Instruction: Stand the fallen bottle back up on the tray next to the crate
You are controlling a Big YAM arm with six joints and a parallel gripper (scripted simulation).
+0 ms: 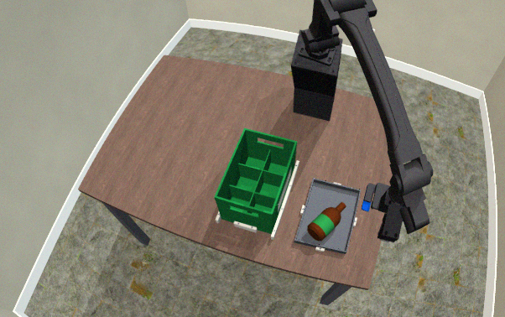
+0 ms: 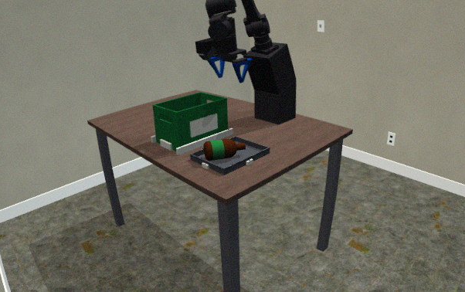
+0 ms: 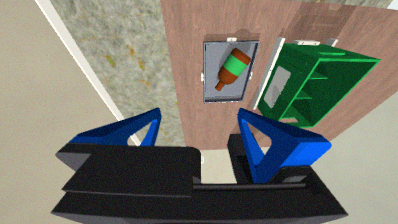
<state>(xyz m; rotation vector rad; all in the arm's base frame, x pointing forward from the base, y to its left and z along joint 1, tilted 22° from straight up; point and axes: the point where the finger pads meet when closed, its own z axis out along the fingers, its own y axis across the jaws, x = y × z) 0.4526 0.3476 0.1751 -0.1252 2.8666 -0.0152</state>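
A brown bottle with a green label band lies on its side in the grey tray. In the top view its base is toward the tray's front left and its neck points toward the back right, near the right rim. My gripper is open and empty, with blue fingers wide apart, high above the table. In the top view the arm partly hides it; one blue fingertip shows to the right of the tray.
A green crate with divided compartments stands left of the tray in the top view. A long white strip runs along its tray side. Small white blocks sit around crate and tray. The arm's black pedestal stands at the back.
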